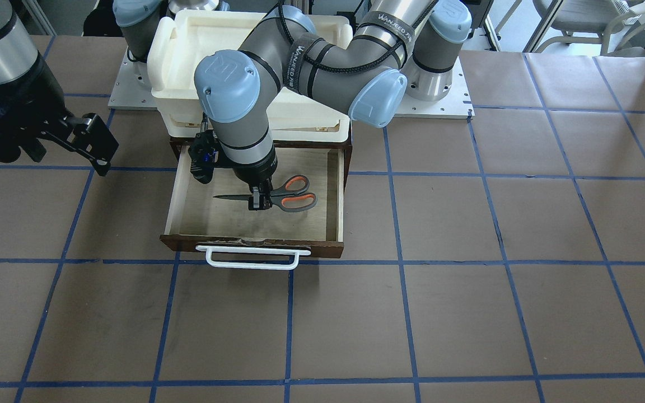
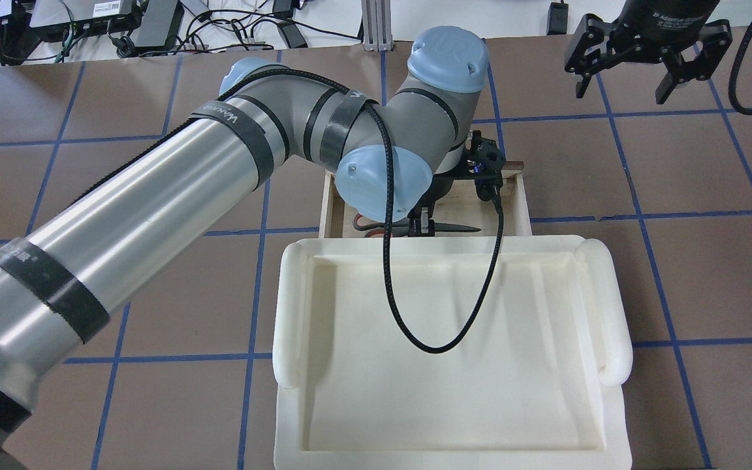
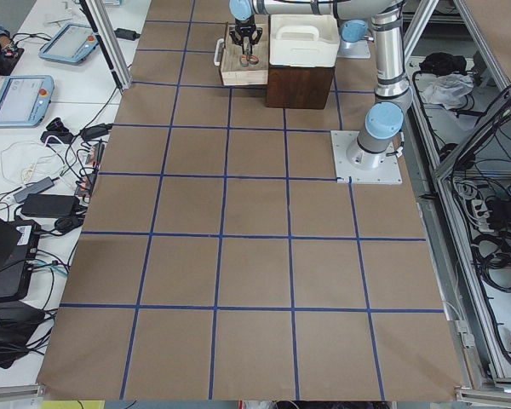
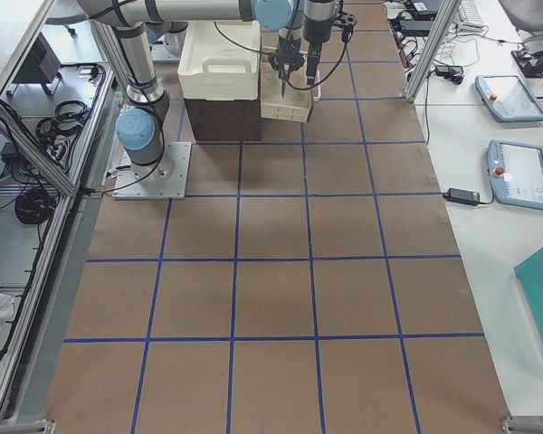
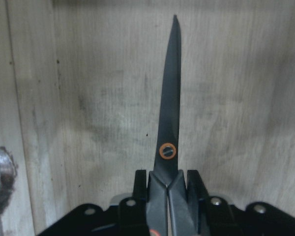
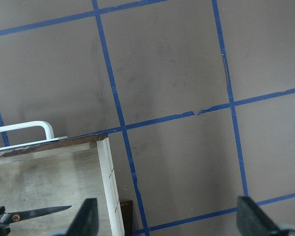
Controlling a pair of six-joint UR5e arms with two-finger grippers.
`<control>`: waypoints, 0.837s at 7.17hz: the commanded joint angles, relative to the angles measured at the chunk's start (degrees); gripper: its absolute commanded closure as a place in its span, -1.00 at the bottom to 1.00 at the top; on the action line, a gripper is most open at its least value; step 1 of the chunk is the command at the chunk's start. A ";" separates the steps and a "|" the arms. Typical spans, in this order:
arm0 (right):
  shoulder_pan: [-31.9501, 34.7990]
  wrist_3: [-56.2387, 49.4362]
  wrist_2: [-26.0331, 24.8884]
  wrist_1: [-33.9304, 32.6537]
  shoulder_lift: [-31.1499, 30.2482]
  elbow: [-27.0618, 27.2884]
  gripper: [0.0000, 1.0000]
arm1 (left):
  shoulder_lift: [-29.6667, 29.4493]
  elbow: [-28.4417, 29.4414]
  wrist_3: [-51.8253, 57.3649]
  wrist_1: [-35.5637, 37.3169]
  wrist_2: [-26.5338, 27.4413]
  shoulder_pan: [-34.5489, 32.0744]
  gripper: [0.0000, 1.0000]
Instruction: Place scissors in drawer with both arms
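The scissors (image 1: 286, 196) have dark blades and grey handles lined with orange-red. They lie level, low inside the open drawer (image 1: 255, 245), blades toward the view's left. My left gripper (image 1: 260, 200) reaches down into the drawer and is shut on the scissors just behind the pivot. The left wrist view shows the blades (image 5: 169, 108) over the pale drawer floor, with a finger (image 5: 140, 183) on each side. My right gripper (image 1: 84, 140) is open and empty, hovering over the table beside the drawer. Its view shows the drawer corner (image 6: 105, 167) and the blade tip (image 6: 39, 212).
A white foam tray (image 2: 454, 444) sits on top of the dark brown cabinet (image 3: 300, 85) that holds the drawer. The drawer's white bar handle (image 1: 252, 258) faces away from the robot. The table is brown paper with blue tape lines (image 1: 401, 263).
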 commanded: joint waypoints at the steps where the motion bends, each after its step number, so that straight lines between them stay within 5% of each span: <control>1: 0.06 -0.26 -0.14 -0.01 -0.05 0.08 -1.00 | 0.12 0.00 -0.02 -0.71 -0.34 -0.01 0.18; 4: 0.06 -0.35 0.47 0.34 -0.14 0.08 -1.00 | 0.03 -0.18 0.07 -0.63 -4.61 -0.01 -0.23; 6: 0.24 -0.70 0.39 0.87 -0.58 0.08 -1.00 | 1.51 -0.09 0.68 -0.72 -5.00 0.26 -0.25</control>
